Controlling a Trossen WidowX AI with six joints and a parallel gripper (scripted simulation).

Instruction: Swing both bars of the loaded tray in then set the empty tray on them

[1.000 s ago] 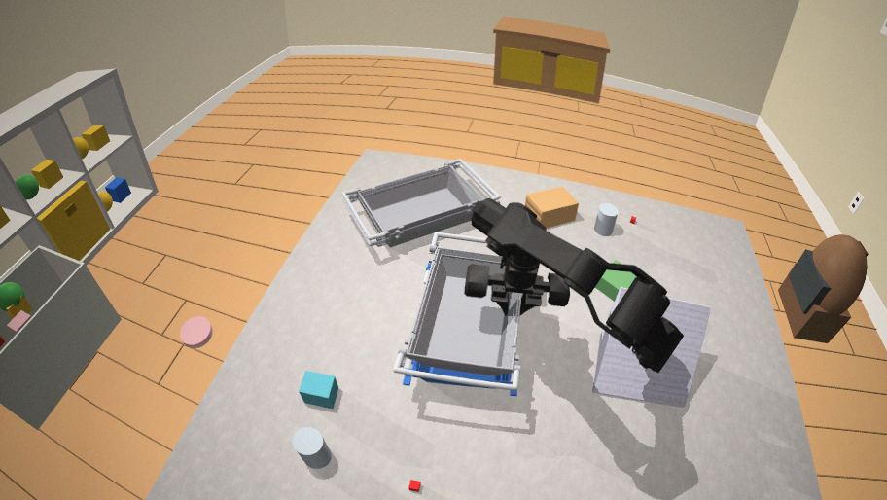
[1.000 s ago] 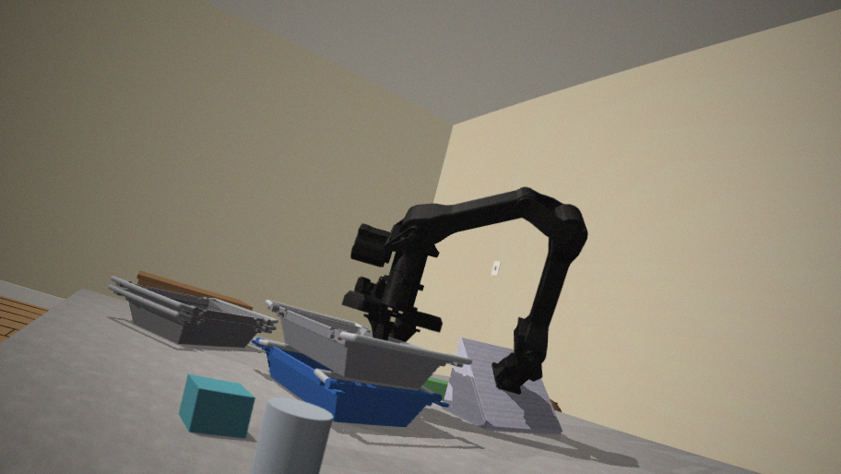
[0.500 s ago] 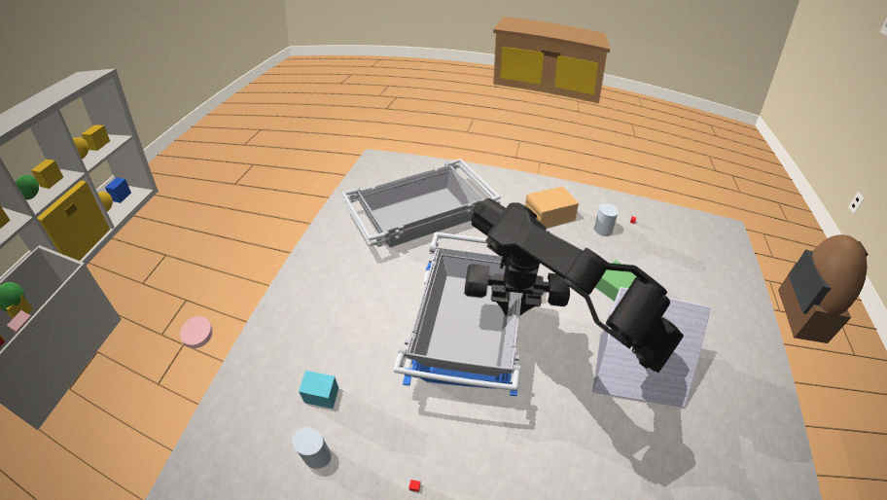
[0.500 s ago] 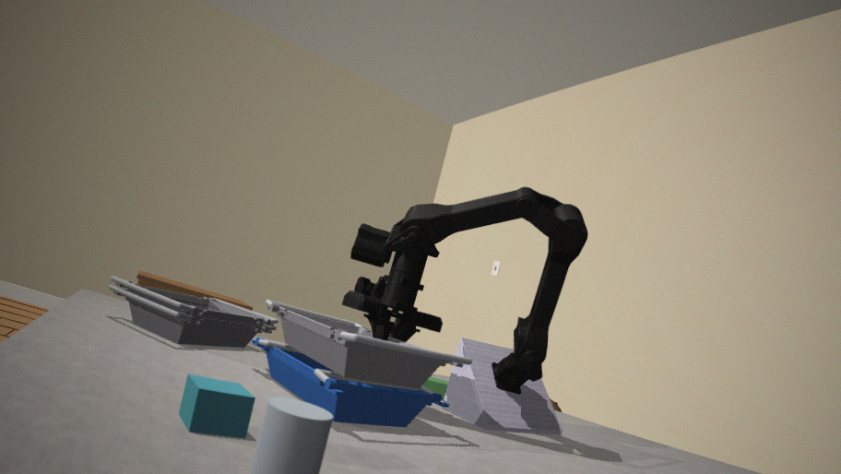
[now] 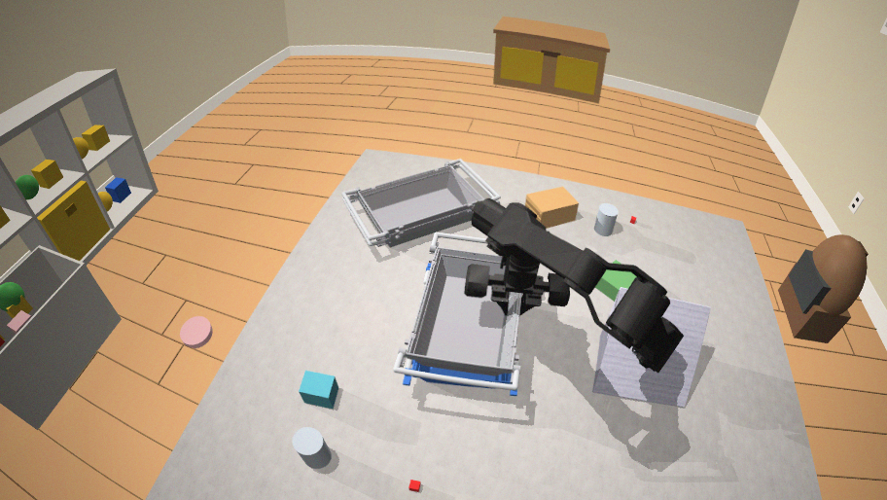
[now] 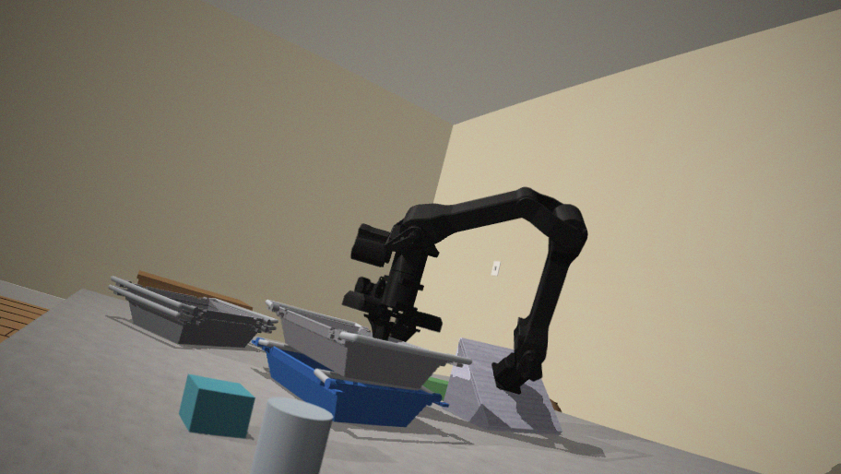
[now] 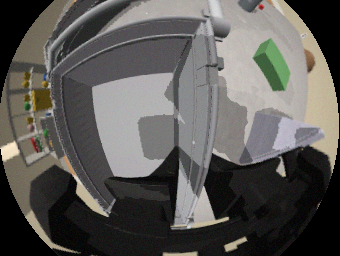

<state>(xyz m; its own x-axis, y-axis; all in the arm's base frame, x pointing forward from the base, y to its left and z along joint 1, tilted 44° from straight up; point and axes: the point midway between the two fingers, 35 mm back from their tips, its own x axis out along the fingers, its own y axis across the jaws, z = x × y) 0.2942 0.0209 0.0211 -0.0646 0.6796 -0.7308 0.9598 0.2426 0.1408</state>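
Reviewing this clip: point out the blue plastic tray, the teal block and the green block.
Blue plastic tray (image 5: 462, 374) (image 6: 376, 405): top and exterior views, end wall.
Teal block (image 5: 317, 386) (image 6: 220, 408): top and exterior views, body.
Green block (image 5: 613, 280) (image 7: 272, 65): top and wrist views, upper part.
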